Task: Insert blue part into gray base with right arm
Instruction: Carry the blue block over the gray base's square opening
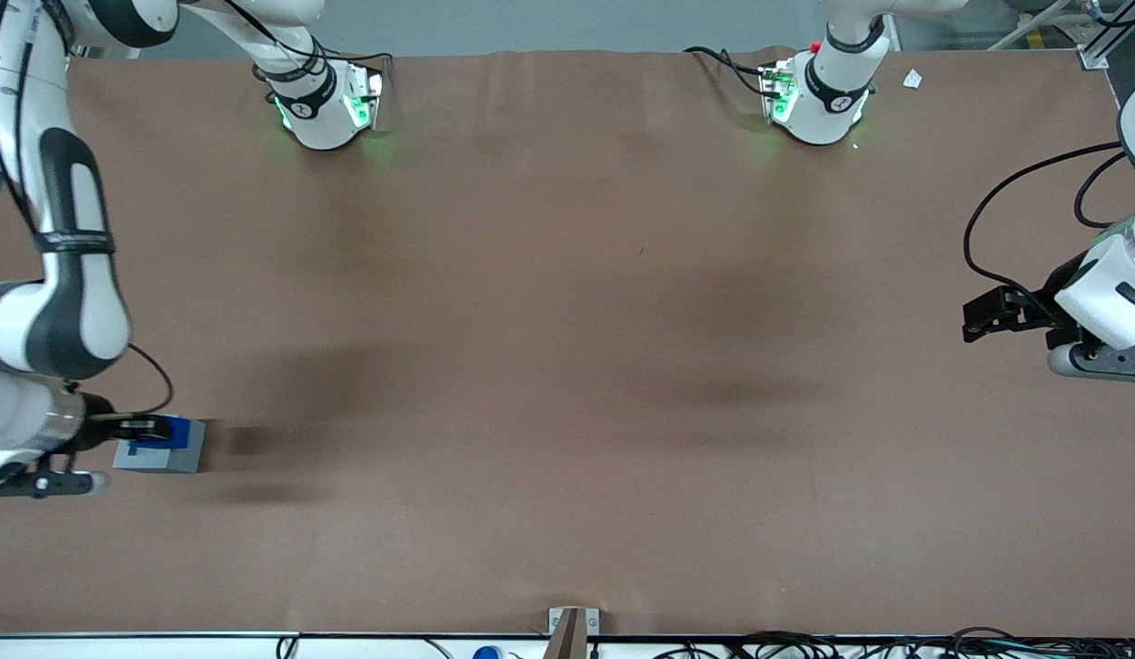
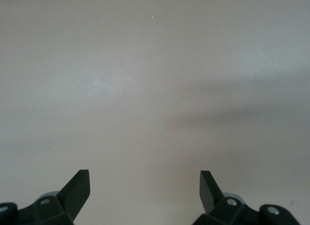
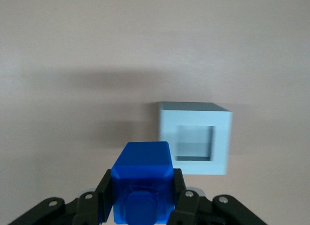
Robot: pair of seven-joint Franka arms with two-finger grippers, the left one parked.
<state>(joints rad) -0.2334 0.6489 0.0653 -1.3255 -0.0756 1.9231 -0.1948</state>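
My right arm's gripper (image 1: 156, 428) is shut on the blue part (image 1: 171, 431) and holds it just above the gray base (image 1: 169, 458), at the working arm's end of the table. In the right wrist view the blue part (image 3: 143, 179) sits clamped between my two black fingers (image 3: 104, 191), gripper (image 3: 142, 196). The gray base (image 3: 193, 138) stands on the brown table beside the part, its square recess open and empty, facing up.
The brown table surface (image 1: 567, 366) stretches toward the parked arm's end. Two arm bases (image 1: 325, 105) stand along the edge farthest from the front camera. A small bracket (image 1: 572, 627) and cables sit at the nearest edge.
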